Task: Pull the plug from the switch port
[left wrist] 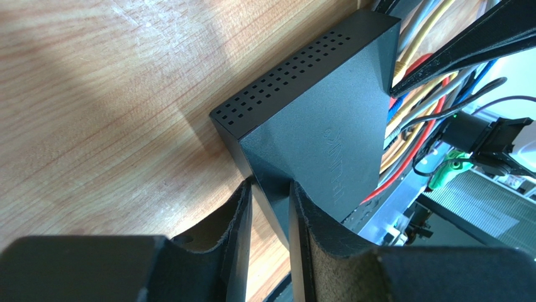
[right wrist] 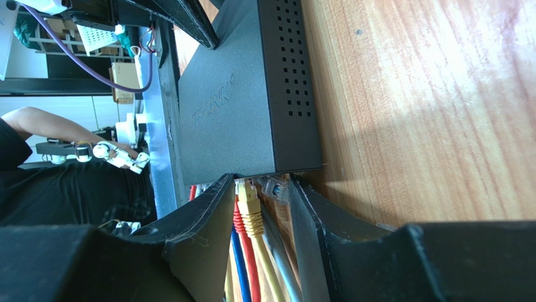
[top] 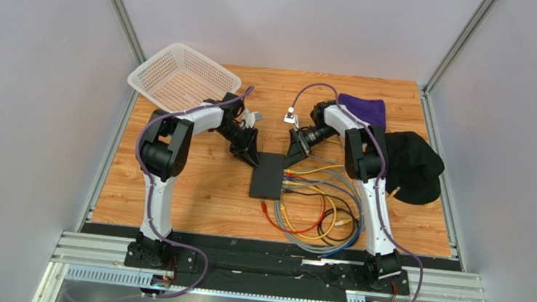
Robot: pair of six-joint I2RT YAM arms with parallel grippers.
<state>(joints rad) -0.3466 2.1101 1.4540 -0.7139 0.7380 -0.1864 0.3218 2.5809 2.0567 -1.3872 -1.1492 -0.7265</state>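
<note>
Black switch [left wrist: 314, 126] corner pinched by left jaws; right jaws straddle its plugs [right wrist: 250, 204], grip unclear.

A: Any way in beside the switch [top: 268, 175]?
B: Left side, bare table [top: 195, 188]. On the right, plugged cables [top: 317, 214] block it; left gripper [top: 251, 155] and right gripper [top: 294, 158] crowd its far end.

A white mesh basket [top: 183, 76] sits at the wooden table's [top: 195, 188] far-left corner. A purple cloth [top: 364, 108] touches a black cap [top: 412, 166] at right.
</note>
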